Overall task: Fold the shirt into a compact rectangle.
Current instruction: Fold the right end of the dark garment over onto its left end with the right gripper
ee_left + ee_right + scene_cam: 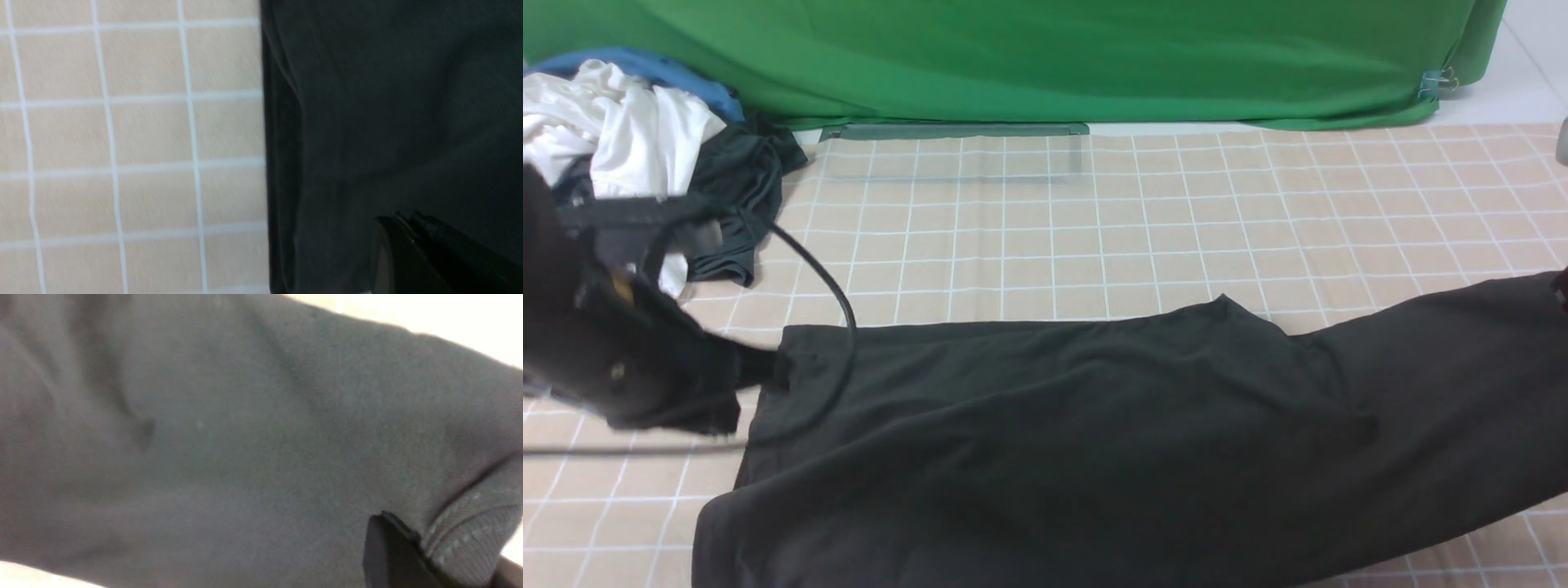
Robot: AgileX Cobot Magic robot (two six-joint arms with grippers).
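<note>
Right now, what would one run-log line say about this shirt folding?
stage: shirt lying across table | left end effector: shut, at shirt's left end | right end effector: shut on shirt hem, raised

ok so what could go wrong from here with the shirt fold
1. The left arm's black cable hangs looped in the air above the shirt; it may drag or rumple the cloth.
2. The right gripper pinches only the hem; a pull could slip it free.
3. The clothes pile sits close by on that side and could snag.

One shirt (1094, 425), one heap of other clothes (629, 139).
</note>
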